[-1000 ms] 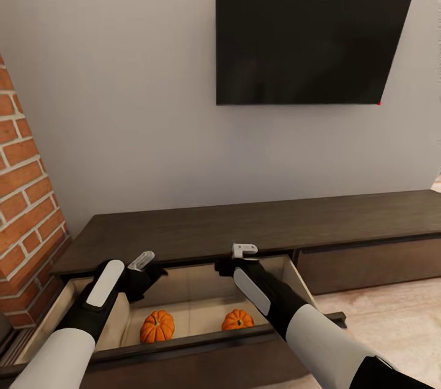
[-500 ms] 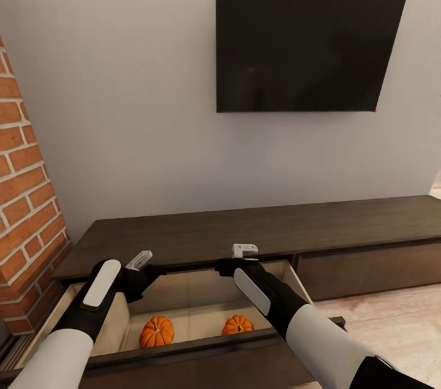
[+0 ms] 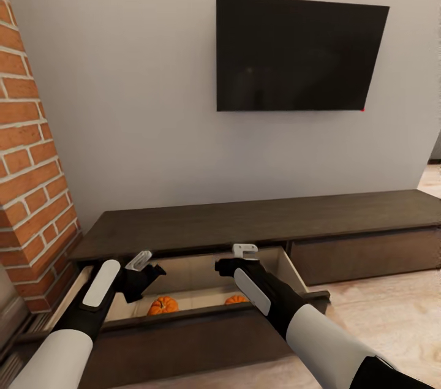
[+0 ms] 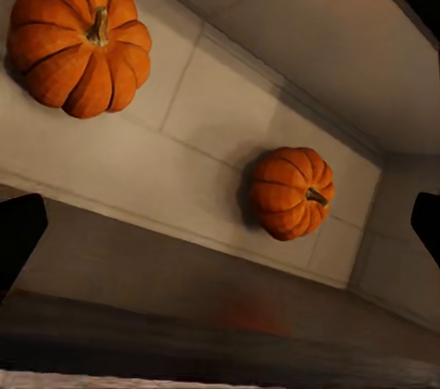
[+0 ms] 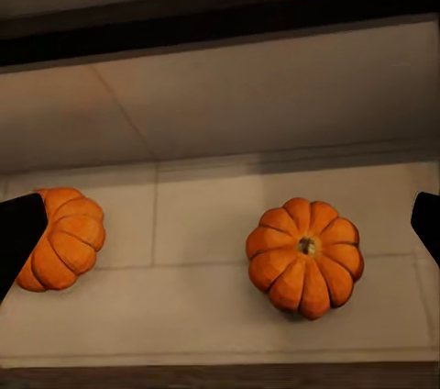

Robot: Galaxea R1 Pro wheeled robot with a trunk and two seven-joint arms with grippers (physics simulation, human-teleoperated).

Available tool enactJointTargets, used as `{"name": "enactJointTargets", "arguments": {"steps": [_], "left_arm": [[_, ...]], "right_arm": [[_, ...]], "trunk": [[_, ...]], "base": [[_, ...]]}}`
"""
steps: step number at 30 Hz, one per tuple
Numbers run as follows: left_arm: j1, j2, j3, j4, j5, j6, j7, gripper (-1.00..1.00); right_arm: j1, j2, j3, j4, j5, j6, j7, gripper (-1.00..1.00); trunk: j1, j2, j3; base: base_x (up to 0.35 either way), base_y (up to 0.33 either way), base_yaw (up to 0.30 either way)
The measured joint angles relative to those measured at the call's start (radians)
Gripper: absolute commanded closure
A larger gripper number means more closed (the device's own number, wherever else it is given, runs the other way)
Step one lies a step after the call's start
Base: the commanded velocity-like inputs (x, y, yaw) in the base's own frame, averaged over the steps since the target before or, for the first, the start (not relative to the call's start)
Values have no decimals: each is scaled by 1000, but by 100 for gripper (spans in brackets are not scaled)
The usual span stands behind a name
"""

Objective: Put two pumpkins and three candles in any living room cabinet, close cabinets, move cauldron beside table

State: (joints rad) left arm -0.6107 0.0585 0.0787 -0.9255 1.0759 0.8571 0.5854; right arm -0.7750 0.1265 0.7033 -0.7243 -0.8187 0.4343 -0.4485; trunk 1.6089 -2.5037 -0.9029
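Pumpkins (image 4: 81, 40) (image 4: 291, 193), orange and ribbed, sit apart in the pale drawer (image 3: 190, 269).

Home living room, simulator render. Flat-screen TV (image 3: 297, 53) is hanging on a pale grey wall (image 3: 135, 107) at 12 o'clock. Long, low dark-brown cabinet (image 3: 275, 220) is running along the wall beneath it, serving as a media unit. Red brick column (image 3: 30, 168) is rising at 9 o'clock. Light wood floor (image 3: 392, 315) is showing at 4 o'clock.
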Motion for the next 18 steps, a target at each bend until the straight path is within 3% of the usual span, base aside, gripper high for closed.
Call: {"name": "enactJointTargets", "arguments": {"steps": [5, 18], "left_arm": [[1, 0, 12, 0, -2, -1, 3, -100], [1, -2, 66, -15, 2, 0, 2, -100]], "right_arm": [[0, 0, 0, 0, 0, 0, 0, -100], [0, 0, 0, 0, -1, 0, 0, -100]], "trunk": [[0, 0, 0], [-1, 0, 4]], "base": [[-189, 0, 0], [-19, 0, 0]]}}
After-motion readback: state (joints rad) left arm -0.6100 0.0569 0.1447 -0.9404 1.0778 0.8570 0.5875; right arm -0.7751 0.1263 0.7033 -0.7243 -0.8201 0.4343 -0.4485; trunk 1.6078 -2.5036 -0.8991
